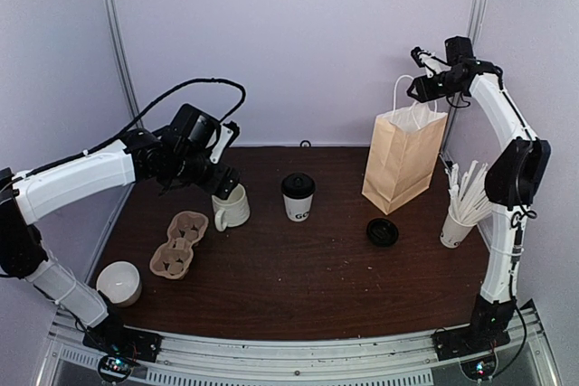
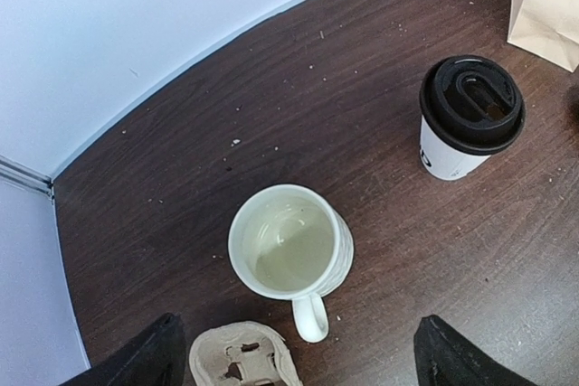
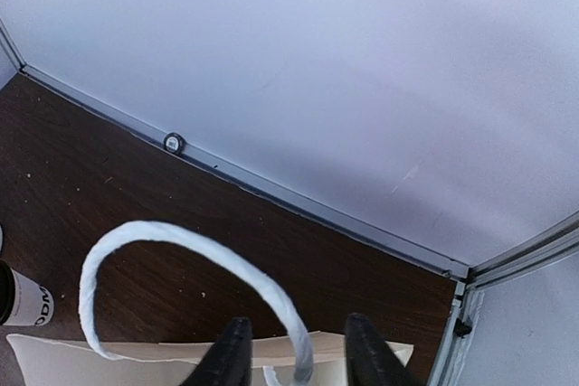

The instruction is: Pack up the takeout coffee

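while the coffee cup stands upright on the surface, right of the wide-open, empty left claw over the mug, the right claw straddles the bag handle half open, not gripping. only the left wrist view shows the sip hole in its lid.

Coffee flanked by mug, bag; gaps either side.
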Controlling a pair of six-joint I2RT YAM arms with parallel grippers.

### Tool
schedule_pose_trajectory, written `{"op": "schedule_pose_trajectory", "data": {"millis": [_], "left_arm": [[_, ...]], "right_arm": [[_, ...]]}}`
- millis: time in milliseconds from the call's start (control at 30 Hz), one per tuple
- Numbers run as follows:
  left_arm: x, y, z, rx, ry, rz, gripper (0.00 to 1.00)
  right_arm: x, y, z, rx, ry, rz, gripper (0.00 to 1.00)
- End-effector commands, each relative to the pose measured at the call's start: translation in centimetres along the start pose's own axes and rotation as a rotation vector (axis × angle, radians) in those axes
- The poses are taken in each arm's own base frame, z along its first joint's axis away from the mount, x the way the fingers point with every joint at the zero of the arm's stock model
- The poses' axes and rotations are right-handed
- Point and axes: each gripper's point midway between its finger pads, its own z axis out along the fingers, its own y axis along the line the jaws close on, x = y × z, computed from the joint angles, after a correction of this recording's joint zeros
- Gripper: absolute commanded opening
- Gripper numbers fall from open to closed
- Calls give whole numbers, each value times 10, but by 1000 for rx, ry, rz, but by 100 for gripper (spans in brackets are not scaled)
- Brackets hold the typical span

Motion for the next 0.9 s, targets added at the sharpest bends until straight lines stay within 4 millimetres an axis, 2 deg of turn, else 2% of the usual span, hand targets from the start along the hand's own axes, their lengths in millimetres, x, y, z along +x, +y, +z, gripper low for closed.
{"op": "schedule_pose_trajectory", "data": {"millis": [0, 167, 267, 367, 533, 733, 867], "left_arm": [[-8, 3, 1, -22, -9, 0, 91], [-8, 5, 2, -32, -5, 6, 91], [-8, 5, 2, -34, -3, 9, 91], [-9, 5, 1, -34, -5, 13, 91], [-13, 15, -8, -76, -6, 6, 91], [-17, 25, -31, -93, -25, -15, 90], [-17, 27, -40, -81, -45, -34, 90]], "right_arm": [[-19, 5, -6, -23, -60, 4, 23], [-41, 15, -43, -37, -123, -6, 0], [-63, 26, -81, -49, -199, 2, 0], [-78, 43, -110, -99, -257, 20, 0], [-88, 87, -142, -202, -293, 15, 0], [-89, 154, -174, -323, -299, -47, 0], [-88, 193, -206, -410, -329, -88, 0]]}}
